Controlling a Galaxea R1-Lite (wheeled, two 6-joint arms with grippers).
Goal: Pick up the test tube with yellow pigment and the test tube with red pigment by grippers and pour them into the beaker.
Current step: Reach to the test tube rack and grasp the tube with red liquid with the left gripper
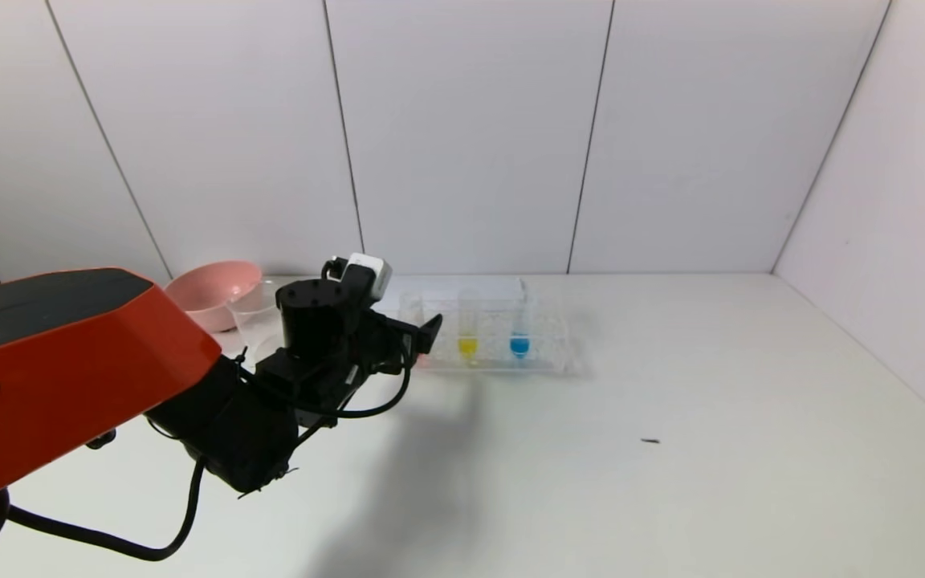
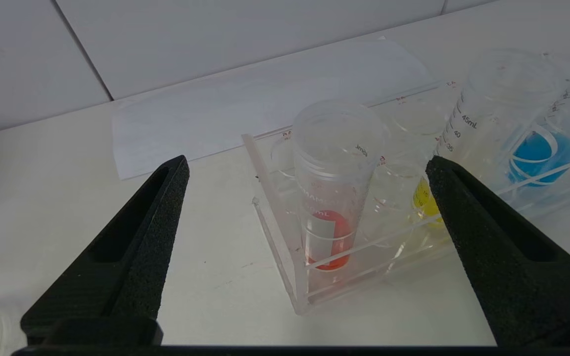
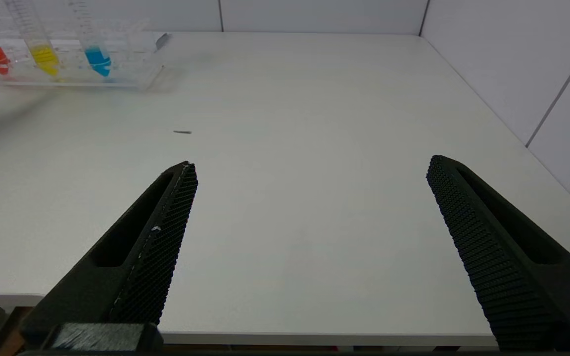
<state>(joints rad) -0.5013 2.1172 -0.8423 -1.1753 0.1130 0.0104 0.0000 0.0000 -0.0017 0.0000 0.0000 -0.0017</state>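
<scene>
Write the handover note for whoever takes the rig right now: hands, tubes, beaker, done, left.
Left hand: open, empty, facing the red test tube at the end of the rack.
Right hand: open, empty, over bare table near its front edge, away from the rack.
Yellow test tube: in the rack beside the red.
Beaker: beside the pink bowl; contents unclear.
Done: nothing lifted.
Left: grasp both tubes, pour both.

Lab bench, tube rack (image 1: 503, 333), white partition walls (image 1: 462, 136)
</scene>
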